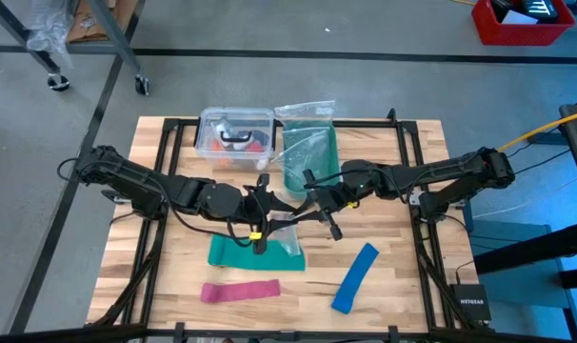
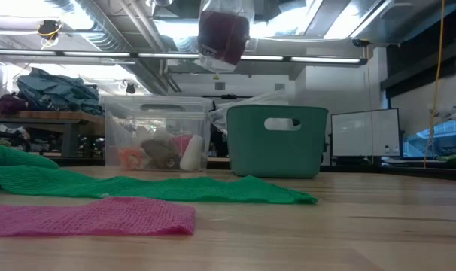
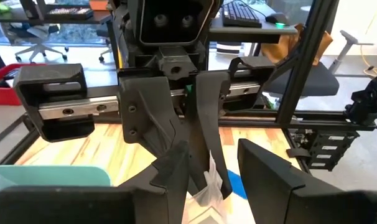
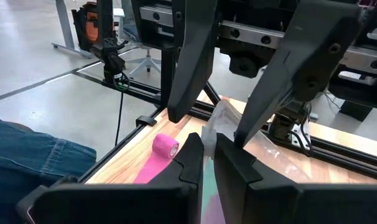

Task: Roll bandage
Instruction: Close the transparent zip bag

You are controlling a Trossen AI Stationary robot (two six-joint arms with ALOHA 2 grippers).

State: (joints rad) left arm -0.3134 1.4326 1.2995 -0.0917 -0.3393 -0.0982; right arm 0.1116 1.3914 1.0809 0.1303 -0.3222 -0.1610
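- One left hand point(image 4: 207, 127) sits just left of the high view's centre, its fingers standing apart on either side of the top of the clear bag point(image 4: 263, 149).
- One clear lidded box point(image 1: 236, 133) stands at the counter's point(image 1: 403, 257) far edge, upper centre-left, holding a few small items (too blurred to name).
- Three loose strips lie on the counter:
  - one pink point(image 1: 239, 290), lower centre-left, with one end rolled
  - one green point(image 1: 233, 252), just above the pink one
  - one blue point(image 1: 355, 277), lower right
- One bandage point(image 2: 224, 34), a dark purple roll, hangs inside the clear bag at the top centre of the low view, well above the counter.
- One green bin point(image 1: 308, 152) stands just right of the box.
- One right hand point(image 4: 204, 152), just right of centre, is clamped on the bag's plastic.
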